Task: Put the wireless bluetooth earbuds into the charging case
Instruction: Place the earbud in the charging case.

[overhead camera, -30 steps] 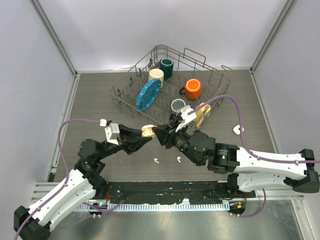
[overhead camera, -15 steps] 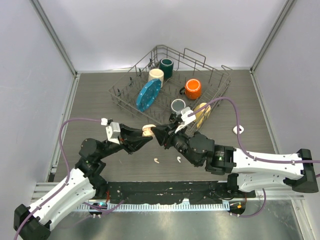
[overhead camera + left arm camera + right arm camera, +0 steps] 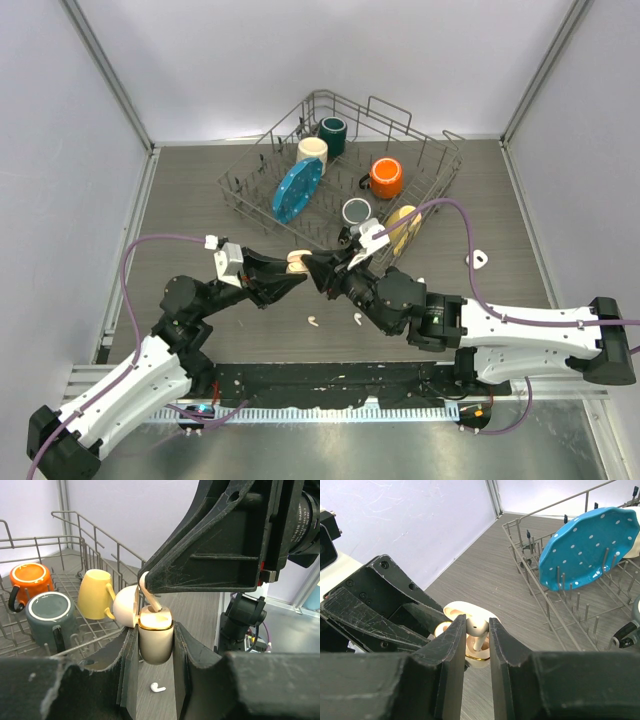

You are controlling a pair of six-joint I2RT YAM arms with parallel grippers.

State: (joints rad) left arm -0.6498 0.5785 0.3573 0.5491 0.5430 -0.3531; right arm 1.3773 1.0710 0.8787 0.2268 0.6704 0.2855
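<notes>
My left gripper is shut on the cream charging case, held upright above the table with its lid swung open. My right gripper is shut on a cream earbud. Its stem points down into the case, and the tip sits at the case's opening. In the top view both grippers meet at the case. Two white earbuds lie on the table below them. A white charging case lies far right.
A wire dish rack stands at the back with a blue dotted plate and orange, teal, cream, grey and yellow mugs. The rack's near edge is close behind the grippers.
My right gripper has edged a little to the left with the earbud, closer over the case. The left gripper and case have barely moved.
</notes>
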